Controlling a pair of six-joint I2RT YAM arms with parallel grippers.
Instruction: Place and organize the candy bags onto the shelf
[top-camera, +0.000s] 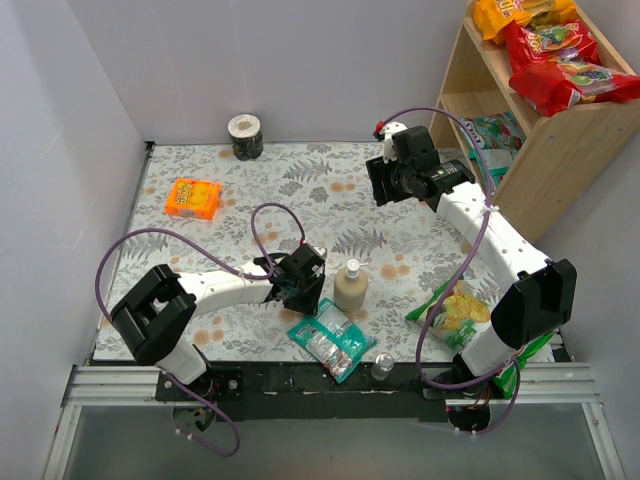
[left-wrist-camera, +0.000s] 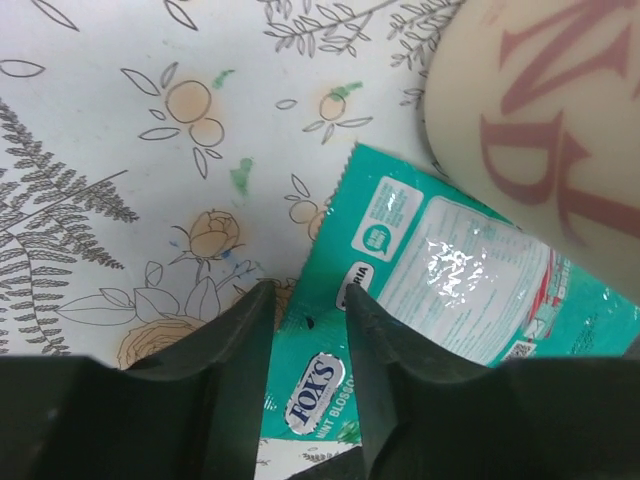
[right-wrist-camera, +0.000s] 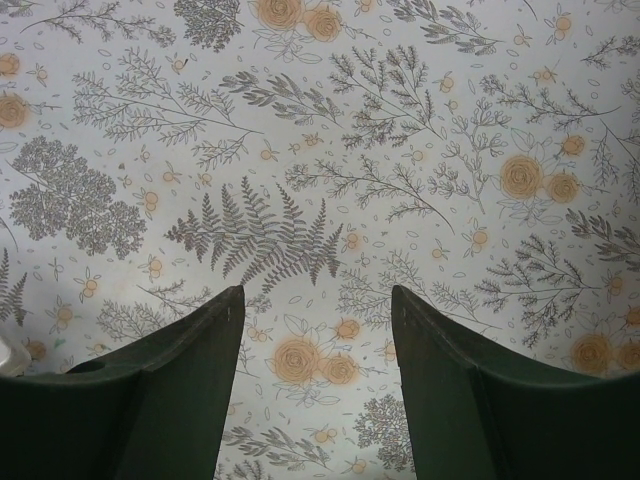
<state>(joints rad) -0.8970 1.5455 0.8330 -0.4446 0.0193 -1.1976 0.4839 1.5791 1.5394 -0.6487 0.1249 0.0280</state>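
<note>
A teal-and-white candy bag (top-camera: 330, 340) lies flat near the table's front edge. My left gripper (top-camera: 300, 292) is low over its upper-left end. In the left wrist view the bag (left-wrist-camera: 450, 270) runs between the jaws of this gripper (left-wrist-camera: 305, 292), which stand narrowly apart with the bag's label showing in the gap. My right gripper (top-camera: 385, 185) hovers open and empty over bare tablecloth (right-wrist-camera: 318, 290). The wooden shelf (top-camera: 560, 150) stands at the back right. Its top board carries an orange-yellow bag (top-camera: 520, 12) and two red bags (top-camera: 550, 42) (top-camera: 575, 85). A teal bag (top-camera: 497, 130) lies on the lower board.
A beige bottle (top-camera: 350, 285) stands right beside the teal bag and the left gripper, close in the wrist view (left-wrist-camera: 550, 110). A green chip bag (top-camera: 455, 310) lies by the right arm's base, a small bottle (top-camera: 382, 367) at the front edge, an orange packet (top-camera: 194, 198) and a roll (top-camera: 245, 136) far left.
</note>
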